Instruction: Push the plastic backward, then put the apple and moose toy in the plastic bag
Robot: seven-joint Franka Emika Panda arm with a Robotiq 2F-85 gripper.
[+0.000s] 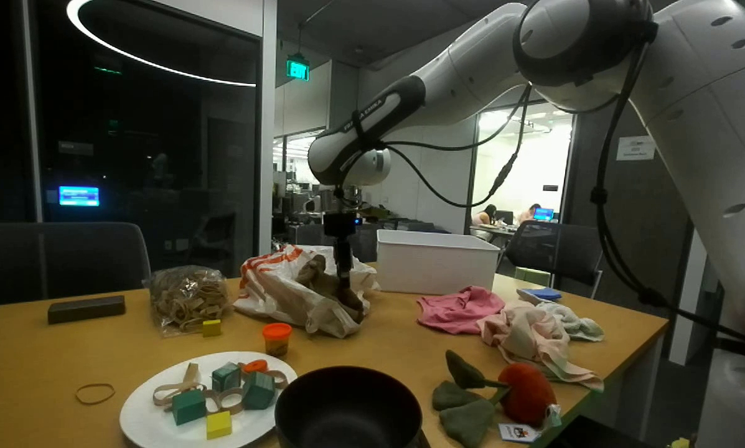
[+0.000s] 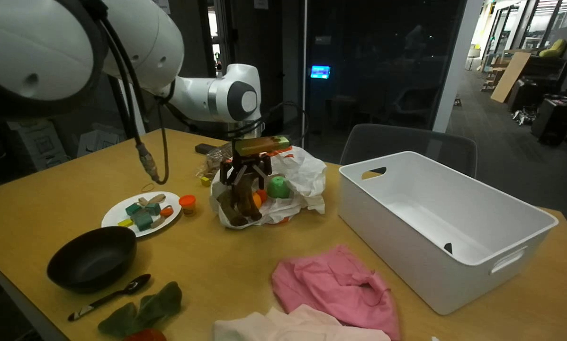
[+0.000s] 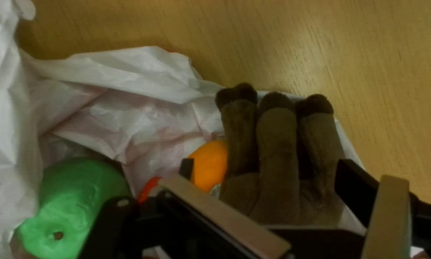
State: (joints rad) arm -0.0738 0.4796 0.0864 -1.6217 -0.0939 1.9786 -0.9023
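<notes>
While the claw (image 2: 244, 180) hangs over the plastic bag (image 2: 307, 168), its wide-spread fingers (image 3: 388, 212) flank the moose toy (image 3: 278, 162) at the bag's mouth, with the green apple (image 3: 82, 190) inside the bag.

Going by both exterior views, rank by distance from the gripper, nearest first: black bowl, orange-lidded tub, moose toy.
1. Moose toy: right at the gripper.
2. Orange-lidded tub: between bag and plate.
3. Black bowl: farther out, beside the plate.

open table (image 2: 240, 260) between bag (image 2: 307, 175) and pink cloth (image 2: 335, 289), white bin (image 2: 406, 251) blocking one side, bowl (image 2: 91, 258) opposite
</notes>
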